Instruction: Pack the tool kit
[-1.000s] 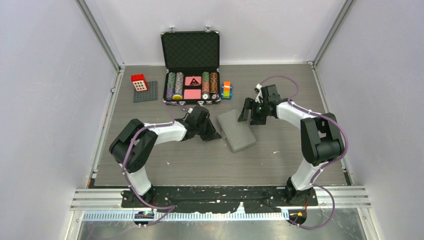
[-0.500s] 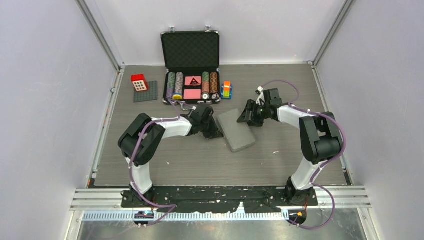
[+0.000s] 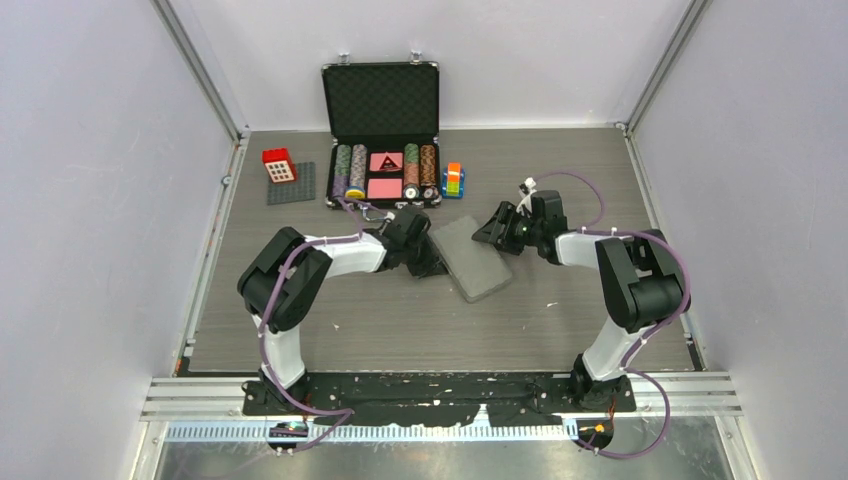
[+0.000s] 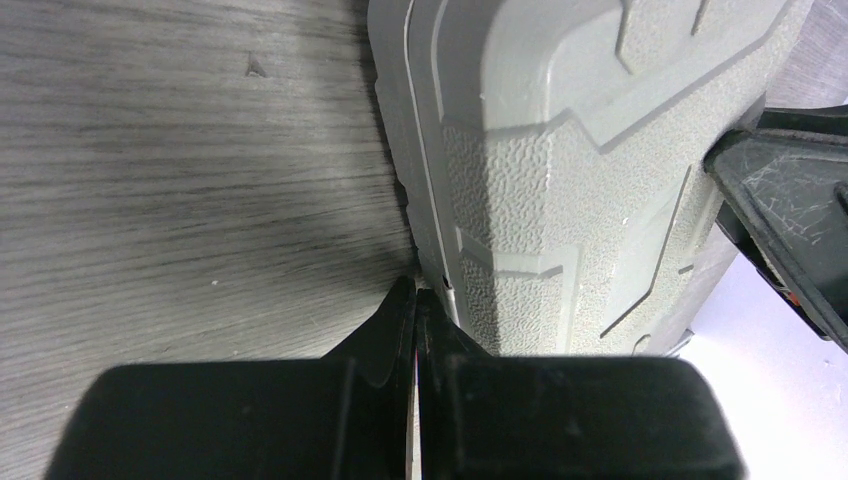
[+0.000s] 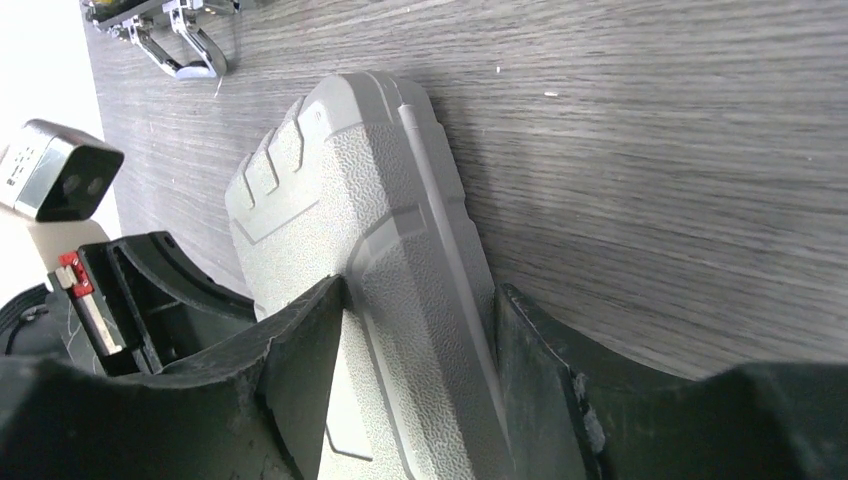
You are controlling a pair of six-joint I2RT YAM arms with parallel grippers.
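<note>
The grey tool kit case [image 3: 470, 258] lies closed on the table's middle, with no hand tools in sight. My left gripper [image 3: 432, 262] is shut, its tips [image 4: 417, 292] pressed at the seam on the case's [image 4: 540, 150] left edge. My right gripper [image 3: 493, 232] reaches in low from the right. One of its fingers [image 5: 310, 330] lies on the case's textured lid [image 5: 350, 190] and the other sits under its rim, so my right gripper [image 5: 422, 290] is clamped on that edge.
An open black poker chip case [image 3: 381, 135] stands at the back, its handles [image 5: 180, 45] near the grey case. A red block [image 3: 279, 165] sits on a grey baseplate [image 3: 291, 185] at back left. A coloured block stack [image 3: 454, 179] is right of the chip case.
My right gripper has dropped lower and narrowed its fingers onto the case's right edge. The left arm has shifted right, with its shut tips staying against the case's left edge.
</note>
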